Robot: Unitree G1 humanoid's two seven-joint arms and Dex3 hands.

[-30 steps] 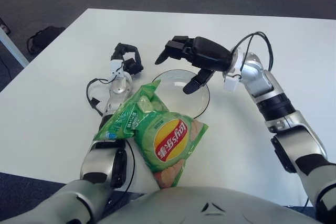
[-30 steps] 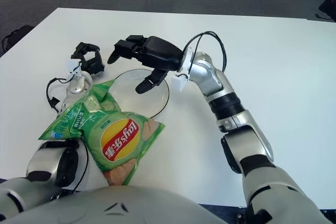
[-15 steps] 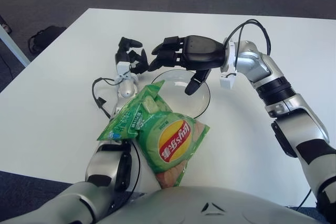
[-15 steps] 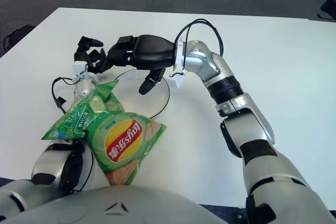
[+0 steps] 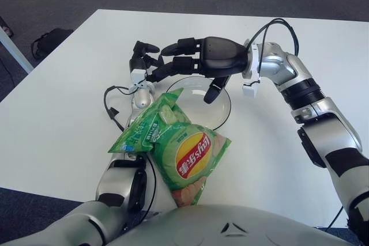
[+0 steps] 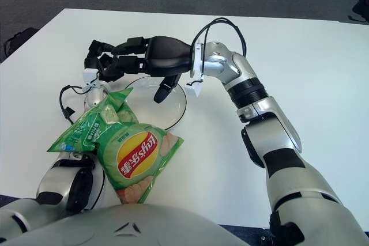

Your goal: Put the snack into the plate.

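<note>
The green Lay's chip bag (image 5: 187,156) lies at the near edge of the white surface (image 5: 52,131), just in front of the glass plate (image 5: 222,116); its far corner overlaps the plate's near-left rim, the rest is outside the plate. The chip bag's folded left end sits on top of the left forearm.

The right hand (image 5: 193,64) hangs above the plate's far-left rim, palm down, fingers (image 5: 176,44) spread and stretched toward the left, thumb pointing down over the plate; it holds nothing. The left hand (image 5: 141,61) shows just beyond the plate's left rim, close to the right fingertips; fingers loosely curled, nothing seen in them. I cannot tell if the 2 hands touch.

A black cable (image 5: 112,105) loops by the left wrist.
</note>
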